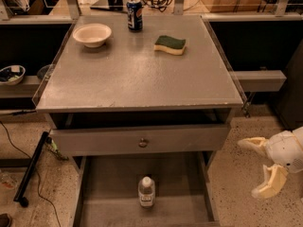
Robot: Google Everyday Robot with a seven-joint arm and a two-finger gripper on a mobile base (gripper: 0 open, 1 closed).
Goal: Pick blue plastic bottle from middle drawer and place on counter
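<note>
The blue plastic bottle (146, 192), clear with a white cap, stands upright on the floor of the open middle drawer (109, 188), near its middle front. The grey speckled counter (137, 74) is above it. My gripper (253, 167) is at the lower right, beside the drawer and to the right of the bottle, well apart from it. Its two cream fingers are spread open and hold nothing.
On the counter stand a cream bowl (92, 34) at the back left, a dark blue soda can (134, 15) at the back middle and a green-and-yellow sponge (170, 44). A drawer front with a round knob (143, 142) sits above the open drawer. Side shelves flank the counter.
</note>
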